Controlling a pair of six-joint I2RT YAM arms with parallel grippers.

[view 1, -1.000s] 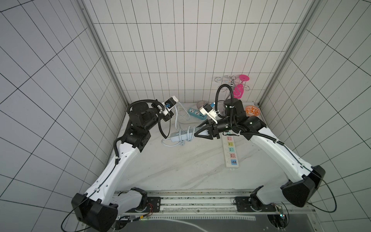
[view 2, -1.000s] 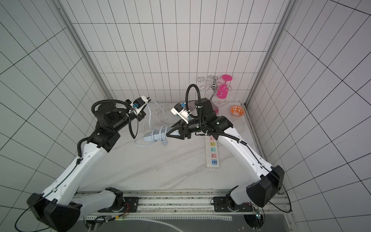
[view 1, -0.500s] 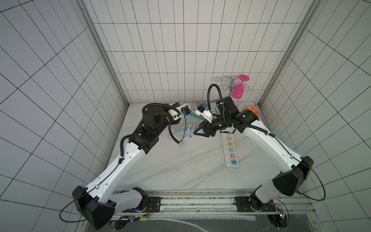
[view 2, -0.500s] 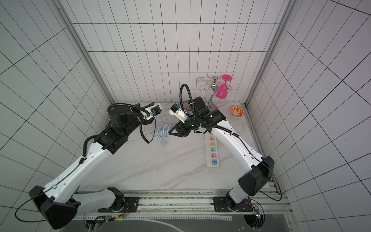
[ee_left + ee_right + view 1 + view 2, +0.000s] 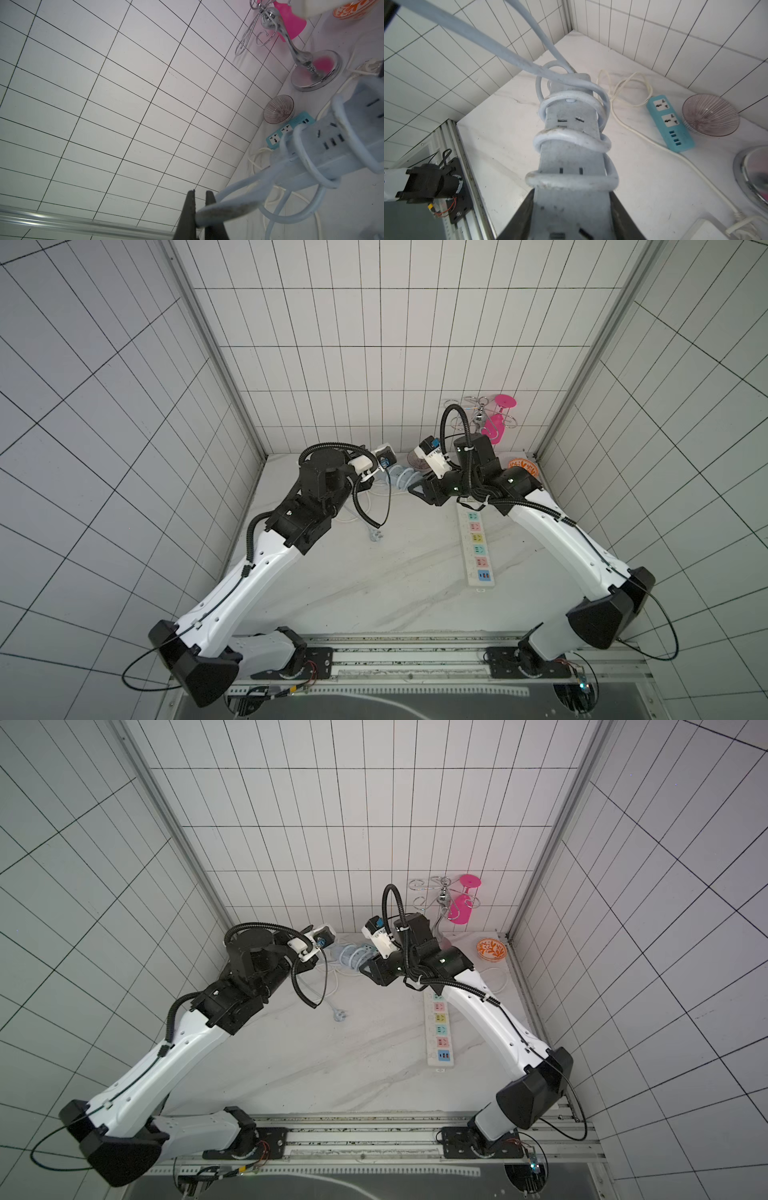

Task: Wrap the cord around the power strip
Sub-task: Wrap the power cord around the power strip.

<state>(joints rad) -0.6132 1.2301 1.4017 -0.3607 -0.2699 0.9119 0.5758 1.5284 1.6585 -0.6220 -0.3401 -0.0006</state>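
The pale grey-blue power strip is held off the table near the back wall, and my right gripper is shut on its near end, one dark finger on each side. The cord is wound round the strip in three turns. From the far end it runs out to my left gripper, which is shut on a stretch of cord. The cord's plug lies on the table in both top views. The strip shows between the two wrists.
A long white strip with coloured sockets lies under the right arm. Behind the held strip are a small teal strip, its thin white cord and a ribbed glass bowl. A chrome rack with a pink glass and an orange bowl stand at the back right.
The right gripper has carried the strip and cord from the table's middle toward the back wall. The left arm swung in toward the strip, then stayed about there.
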